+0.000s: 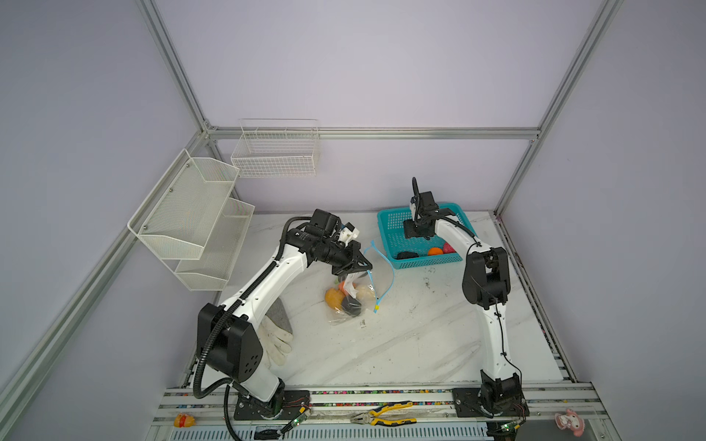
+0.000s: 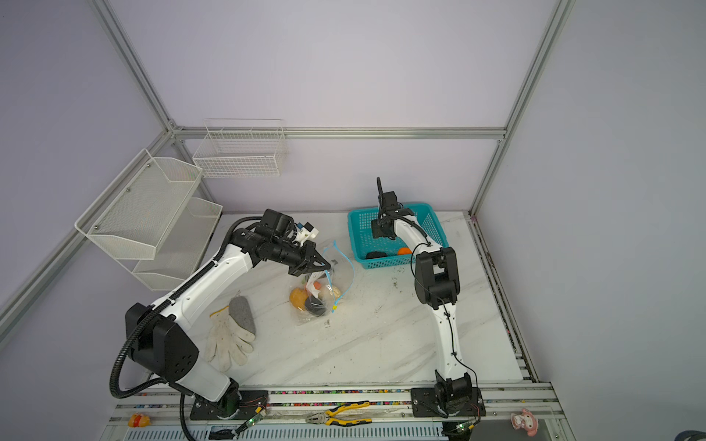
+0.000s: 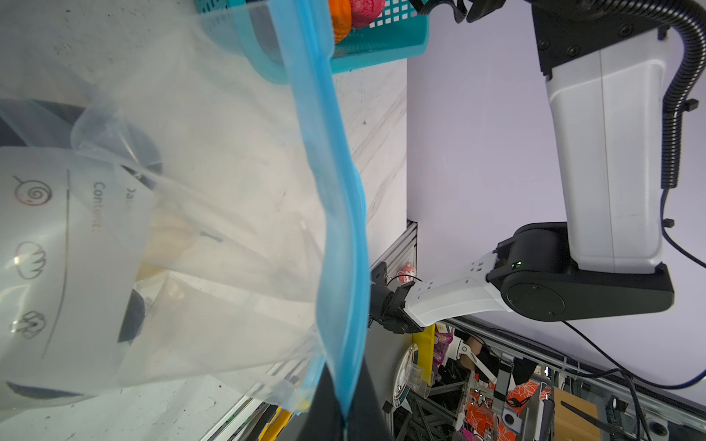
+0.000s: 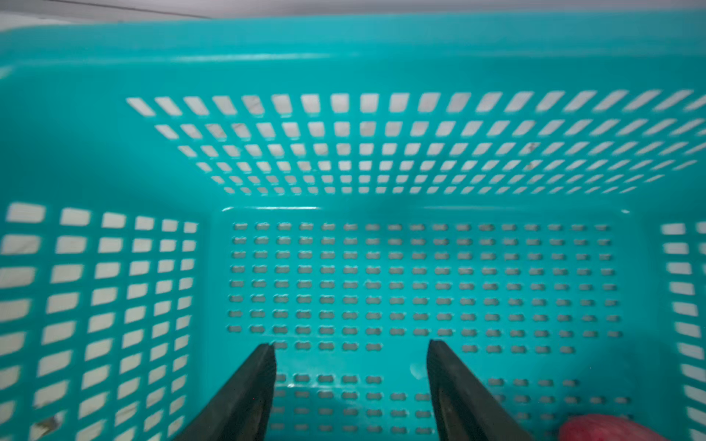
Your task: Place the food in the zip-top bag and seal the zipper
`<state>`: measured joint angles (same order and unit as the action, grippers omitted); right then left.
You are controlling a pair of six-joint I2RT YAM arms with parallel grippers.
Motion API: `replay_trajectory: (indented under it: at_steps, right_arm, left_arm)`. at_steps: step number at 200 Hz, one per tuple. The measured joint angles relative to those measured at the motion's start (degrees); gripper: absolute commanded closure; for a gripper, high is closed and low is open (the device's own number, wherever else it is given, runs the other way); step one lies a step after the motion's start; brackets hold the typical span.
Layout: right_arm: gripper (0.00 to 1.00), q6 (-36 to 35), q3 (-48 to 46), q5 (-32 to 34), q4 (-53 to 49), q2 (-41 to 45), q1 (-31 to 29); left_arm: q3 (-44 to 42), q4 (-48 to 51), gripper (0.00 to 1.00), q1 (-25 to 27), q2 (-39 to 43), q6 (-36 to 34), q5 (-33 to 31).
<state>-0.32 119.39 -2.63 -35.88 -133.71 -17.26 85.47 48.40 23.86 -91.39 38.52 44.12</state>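
The clear zip-top bag [image 1: 345,311] [image 2: 310,314] stands mid-table with its mouth held up. My left gripper [image 1: 365,267] [image 2: 324,266] [image 3: 345,416] is shut on the light-blue zipper [image 1: 390,273] [image 2: 349,267] [image 3: 336,191] strip. Its yellow-green slider [image 1: 377,306] hangs low. Inside the bag lie a yellow-orange food piece [image 1: 333,297], a cream one [image 1: 365,293] and a dark one [image 1: 351,305]. Orange [image 1: 434,251], pink [image 1: 449,248] [image 4: 596,427] and dark [image 1: 408,254] food sit in the teal basket [image 1: 383,229] [image 4: 344,57]. My right gripper [image 4: 351,347] hangs open and empty over the basket floor.
A white glove [image 1: 277,340] and grey cloth [image 2: 242,313] lie beside the left arm. White mesh shelves [image 1: 191,221] and a wire basket [image 1: 275,152] hang on the back walls. Pliers [image 1: 382,414], a yellow-red toy figure [image 1: 183,420] and a pink plush doll [image 1: 571,422] lie on the front rail.
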Motion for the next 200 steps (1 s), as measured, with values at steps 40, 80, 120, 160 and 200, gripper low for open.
replay_trajectory:
  at_steps: [40, 80, 120, 160, 200]
  right_arm:
    - [0.34, -5.09, -0.31, -6.51, -5.49, 1.44, -0.15]
    - [0.36, -9.16, -1.57, -10.56, -8.83, 3.89, -0.15]
    - [0.32, -11.02, -4.24, -10.43, -10.27, 4.2, -0.17]
    - [0.25, -12.33, -5.95, -9.53, -10.34, 4.13, -0.5]
    - [0.26, -12.66, -4.72, -6.73, -10.08, 1.88, -0.81]
  left_arm:
    - [0.0, -0.28, 1.0, 0.24, 0.0, 0.31, -0.2]
    - [0.0, -0.76, 1.0, 0.28, 0.0, 0.44, -0.2]
    - [0.0, -0.79, 1.0, 0.28, 0.0, 0.46, -0.24]
    - [0.0, -0.79, 1.0, 0.28, 0.0, 0.85, -0.48]
    - [0.0, -0.79, 1.0, 0.31, 0.0, 0.92, -0.5]
